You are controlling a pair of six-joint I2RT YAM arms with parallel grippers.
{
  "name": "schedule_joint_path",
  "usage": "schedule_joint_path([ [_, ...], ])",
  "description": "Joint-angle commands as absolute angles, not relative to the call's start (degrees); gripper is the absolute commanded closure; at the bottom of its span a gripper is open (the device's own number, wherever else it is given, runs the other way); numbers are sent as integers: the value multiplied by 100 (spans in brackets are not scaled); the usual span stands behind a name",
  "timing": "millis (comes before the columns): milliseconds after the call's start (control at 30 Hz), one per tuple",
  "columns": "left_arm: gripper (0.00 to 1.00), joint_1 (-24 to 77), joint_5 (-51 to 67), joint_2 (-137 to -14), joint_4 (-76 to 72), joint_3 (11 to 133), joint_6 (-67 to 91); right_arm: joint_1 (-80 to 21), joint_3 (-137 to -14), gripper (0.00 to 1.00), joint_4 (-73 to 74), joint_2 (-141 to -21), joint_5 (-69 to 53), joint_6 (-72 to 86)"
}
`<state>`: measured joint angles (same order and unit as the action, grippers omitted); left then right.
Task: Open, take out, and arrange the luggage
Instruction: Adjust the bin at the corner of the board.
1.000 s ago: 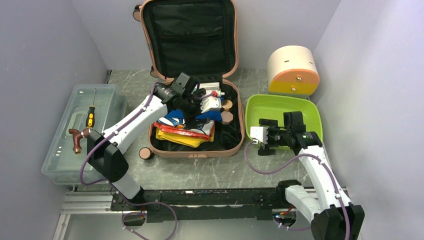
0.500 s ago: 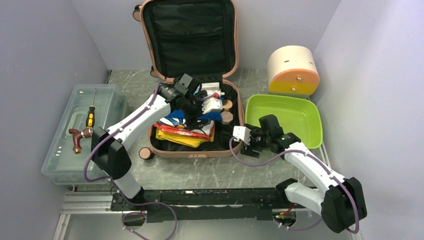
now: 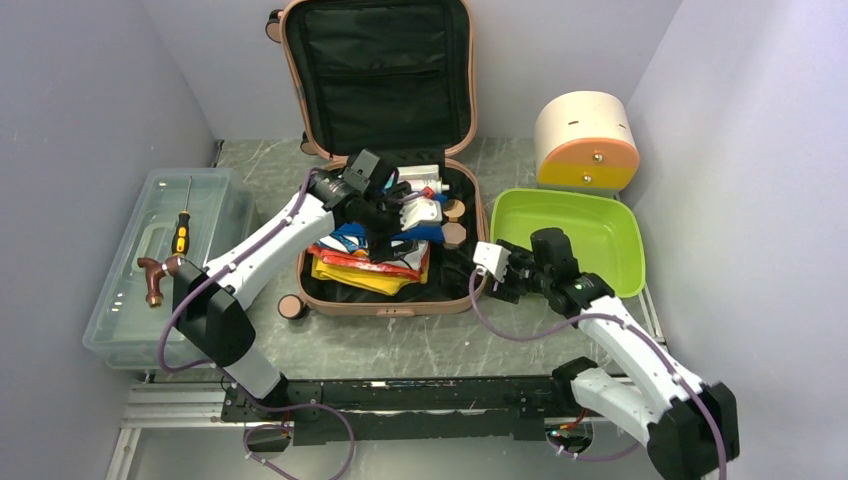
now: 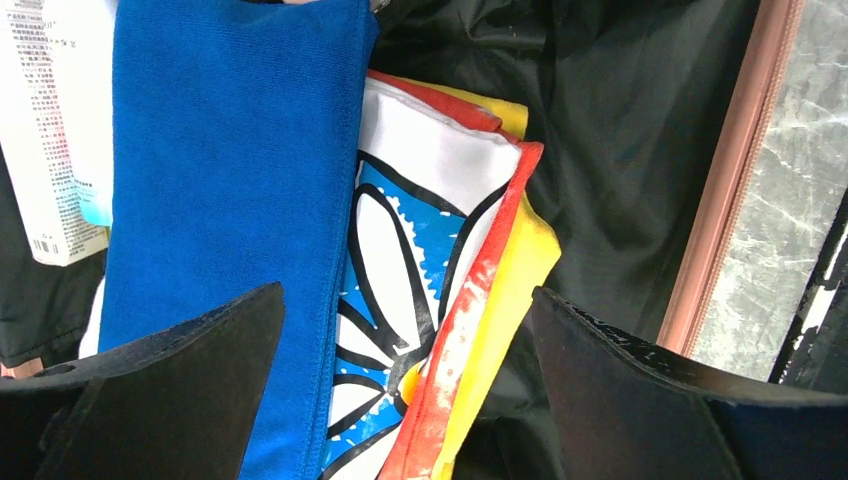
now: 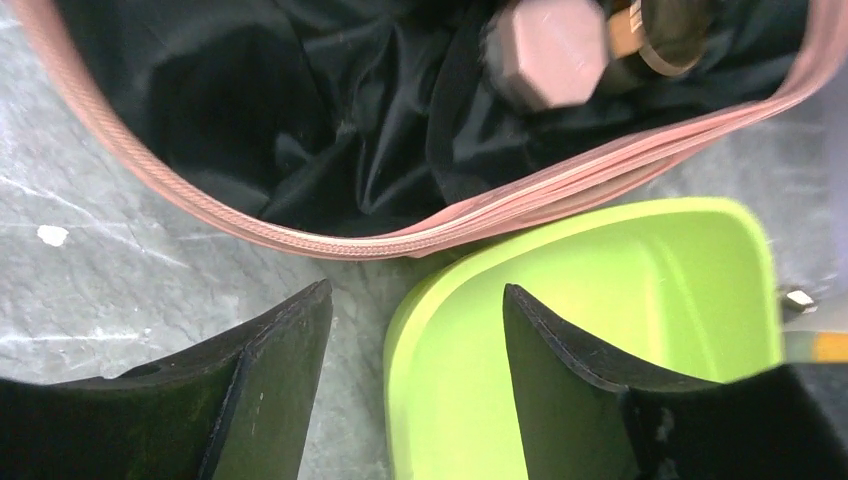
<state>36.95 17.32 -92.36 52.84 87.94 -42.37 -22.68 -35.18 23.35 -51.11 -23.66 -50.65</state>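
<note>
On the tabletop [image 3: 420, 348] the luggage [image 3: 400, 309] lies open; our left gripper [image 4: 405, 300], spread wide and empty, hangs directly over its blue cloth [image 4: 220, 200] (we judge it nearer), the right gripper [image 5: 417, 305], part-open and empty, beside its rim.

the luggage [image 3: 385, 308] has a smooth, hard salmon-pink shell. its black lining [image 5: 250, 120] is thin creased cloth with a faint sheen. the blue cloth [image 4: 220, 200] looks matt and finely woven, the printed cloth [image 4: 430, 200] beside it smoother and slightly glossy. the lime-green tray [image 5: 600, 330] is smooth plastic, the tabletop [image 5: 100, 260] veined grey stone-look, the bin [image 3: 120, 300] clear plastic.
</note>
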Motion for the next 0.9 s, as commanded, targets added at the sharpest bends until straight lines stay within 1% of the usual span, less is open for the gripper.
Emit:
schedule_joint_path([
  [0,0,3718,2165,-9061,5342,8757,-4305,-2224,-3566,37,2327,-5915,-1925,-4836],
  [67,1,3730,2410,-9029,5494,8739,-4408,-2223,-3642,41,2402,-6199,-1846,-4774],
  [233,0,3867,3216,-8866,6056,8649,-4889,-2217,-3598,44,2260,-6381,-1568,-4712],
  [433,1,4309,3991,-8942,6816,8495,-5398,-2224,-3693,62,2301,-6328,-1656,-4658],
  [567,1,4613,3648,-9109,6836,8218,-5348,-2138,-3796,81,2403,-6235,-1877,-4610],
  [733,1,4649,2772,-9073,6040,7706,-4890,-1944,-3873,99,2518,-5979,-2350,-4574],
  [867,4,4649,2669,-8976,5956,7501,-4904,-1787,-3850,100,2557,-5714,-2688,-4595],
])
